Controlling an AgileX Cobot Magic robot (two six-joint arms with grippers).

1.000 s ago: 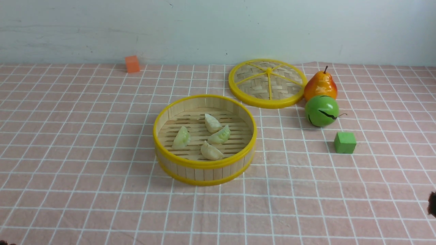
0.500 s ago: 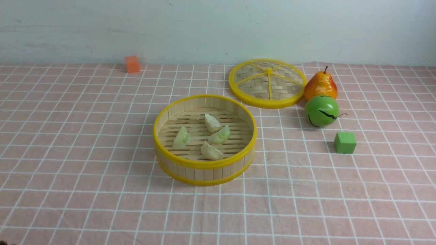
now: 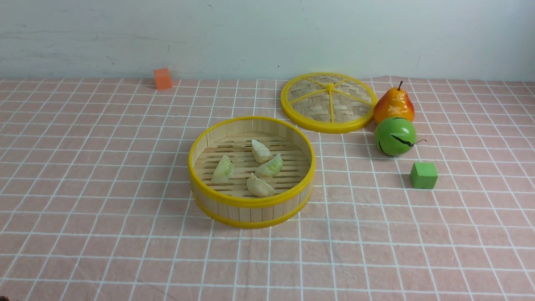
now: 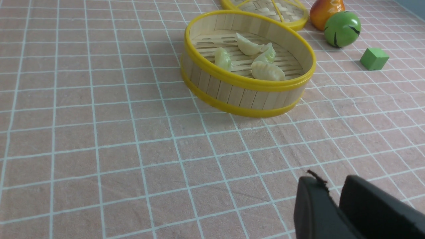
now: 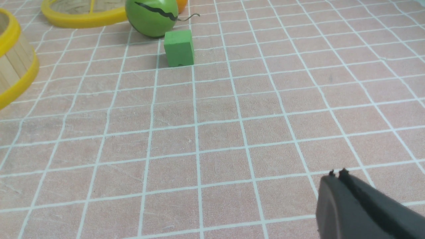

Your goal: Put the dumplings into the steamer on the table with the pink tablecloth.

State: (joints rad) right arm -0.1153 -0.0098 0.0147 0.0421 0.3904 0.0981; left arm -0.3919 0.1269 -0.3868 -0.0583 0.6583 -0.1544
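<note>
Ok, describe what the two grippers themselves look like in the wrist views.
Left gripper: two broad matte black fingers with rounded tips, one with a frayed tip edge. Right gripper: the same matte black, tapering, with small nubs at the tips. No cables, markings or arm links are in view.

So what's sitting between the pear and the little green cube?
In the front view, the round green fruit sits between the pear and the green cube, close against the pear.
</note>
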